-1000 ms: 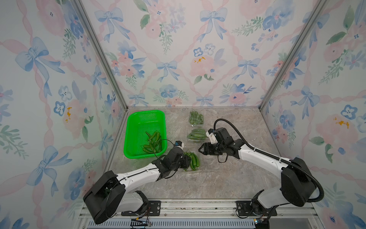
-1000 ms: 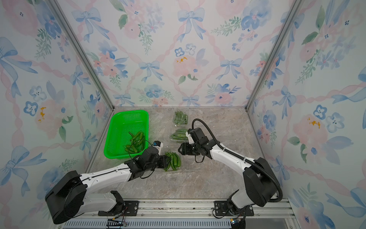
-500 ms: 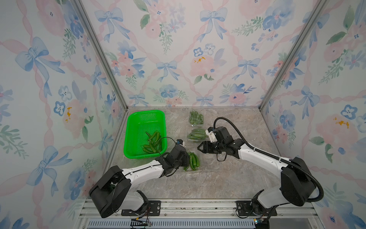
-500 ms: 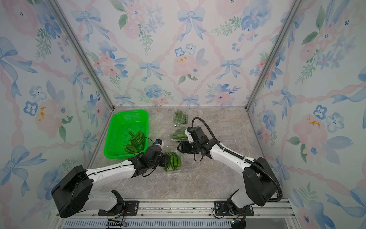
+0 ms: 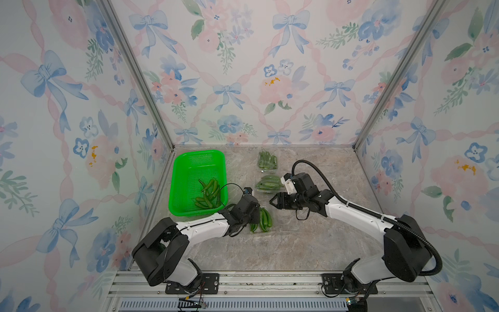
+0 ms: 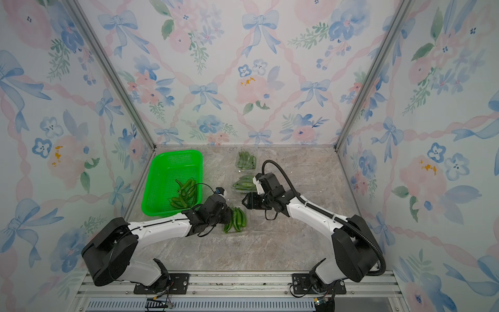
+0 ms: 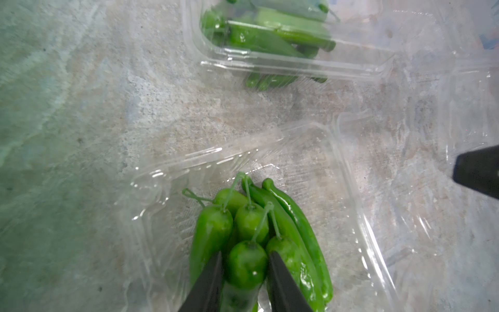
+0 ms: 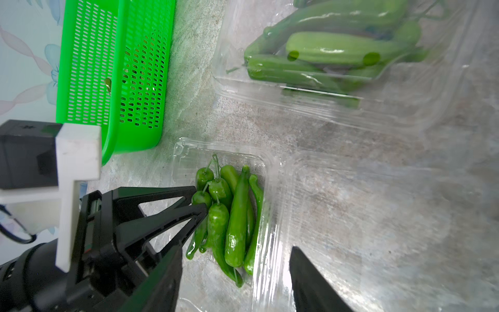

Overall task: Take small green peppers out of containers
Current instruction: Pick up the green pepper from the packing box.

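the bright green perforated plastic basket (image 5: 197, 170) is taken as the landmark. a heap of slim, glossy dark-green chili peppers (image 5: 208, 194) is already held in its near end. just off its near right corner, the left pincer (image 7: 245, 255) is found inside an open, shallow, clear plastic clamshell box (image 7: 348, 173) on the grey marbled desk (image 5: 297, 243). its fingers are narrowed to either side of a single pepper (image 7: 247, 270) near the stem end, across the pepper's width. whether that pepper is truly clamped cannot be told. the other peppers in that box are laid side by side, long axes roughly parallel to the basket's long sides, stems towards its far end. further right of the basket, the right pincer (image 5: 273, 201) is spread wide and empty, pointed at the same box but apart from it. the left arm is judged the nearer, so the lift is its to make. two closed clear boxes (image 5: 266, 184) of peppers stand off the basket's right side, further back.
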Robot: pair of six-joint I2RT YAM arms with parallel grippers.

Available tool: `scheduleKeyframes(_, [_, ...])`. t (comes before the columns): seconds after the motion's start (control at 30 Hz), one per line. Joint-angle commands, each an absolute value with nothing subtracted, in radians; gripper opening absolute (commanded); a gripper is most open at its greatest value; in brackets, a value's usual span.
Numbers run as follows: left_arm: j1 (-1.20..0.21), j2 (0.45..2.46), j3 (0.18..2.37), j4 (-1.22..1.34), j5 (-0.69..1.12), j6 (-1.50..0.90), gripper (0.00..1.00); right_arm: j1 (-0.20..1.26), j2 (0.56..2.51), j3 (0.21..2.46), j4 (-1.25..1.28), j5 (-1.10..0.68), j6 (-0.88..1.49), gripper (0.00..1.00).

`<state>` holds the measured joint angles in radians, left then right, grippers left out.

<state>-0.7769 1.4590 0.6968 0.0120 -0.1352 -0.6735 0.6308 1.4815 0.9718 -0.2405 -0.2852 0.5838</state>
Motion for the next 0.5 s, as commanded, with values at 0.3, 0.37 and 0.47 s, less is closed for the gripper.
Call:
scheduleKeyframes(0.3, [-0.781,1.507,0.732,-0.001,-0.15,-0.654,0.25,0.615,1.443,0.954,-0.238,-0.29,0.573,0.63])
scheduleKeyframes(0.37, [-0.781,1.505,0.732,-0.001,-0.149,-0.658,0.19,0.614,1.439,0.954,-0.242,-0.29,0.573,0.63])
scheduleKeyframes(0.47, [-0.781,1.483,0.732,0.0,-0.142,-0.661,0.13,0.611,1.434,0.956,-0.246,-0.288,0.572,0.63])
